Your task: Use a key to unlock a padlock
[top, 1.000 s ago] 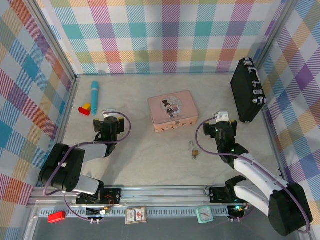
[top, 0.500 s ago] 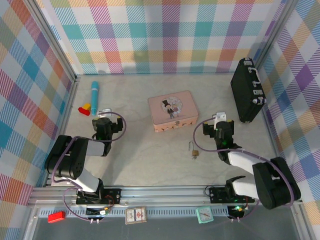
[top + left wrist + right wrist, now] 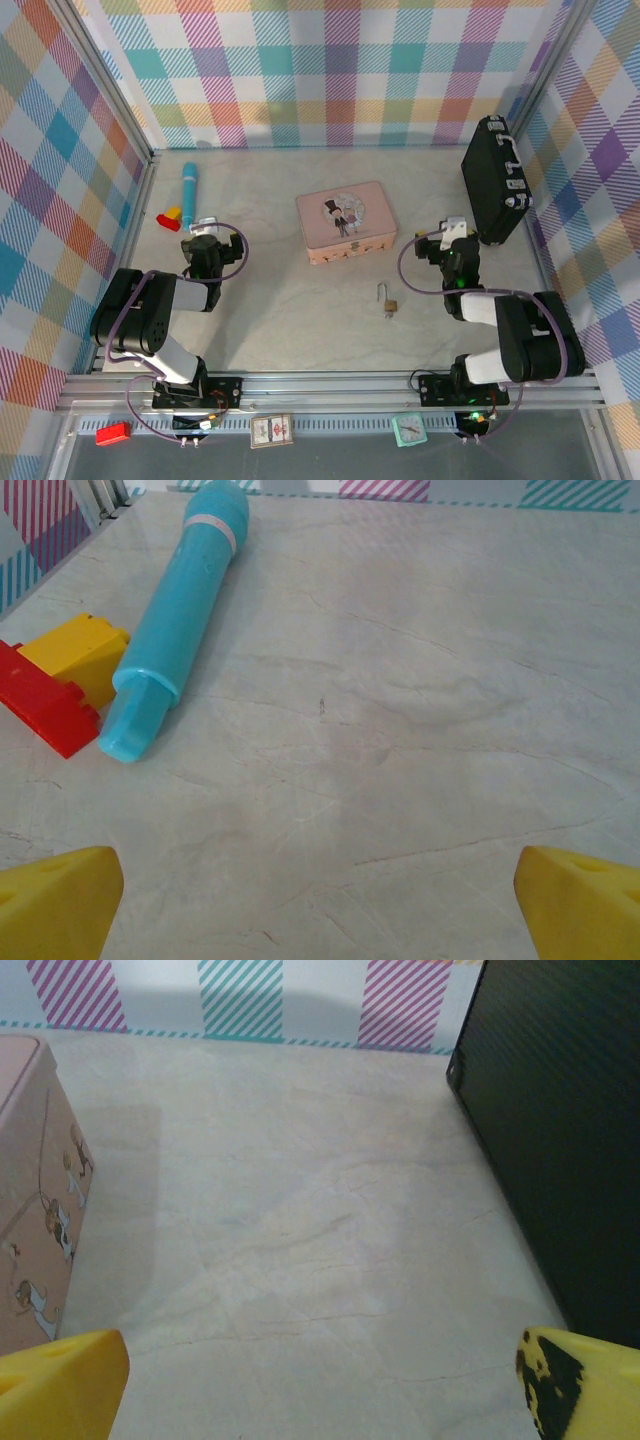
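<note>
Pastel plaid walls enclose a pale, marbled surface (image 3: 300, 330). In the overhead view the padlock (image 3: 389, 300) lies flat a little below and right of the frame's centre. It sits below the pink tin (image 3: 345, 222) and apart from it, with its thin silver shackle pointing up the frame. A dark sliver at the lower end of its brass body may be the key, but it is too small to be sure.

The left tool (image 3: 207, 226) sits at middle left, near a turquoise pen (image 3: 189, 183) and red and yellow blocks (image 3: 171, 217). Its yellow fingertips (image 3: 55, 900) are spread wide with nothing between them. The right tool (image 3: 456, 230) sits right of centre, between the tin and a black case (image 3: 495, 180), likewise spread wide and empty. Both are well apart from the padlock.

The padlock looks light, rigid and smooth, so it is likely to skid on this surface if nudged. The brass body, pinched across its flat faces, seems the best hold, leaving the shackle and keyhole end free. A thin key lying flat would be hard to lift and is best taken by its head.
</note>
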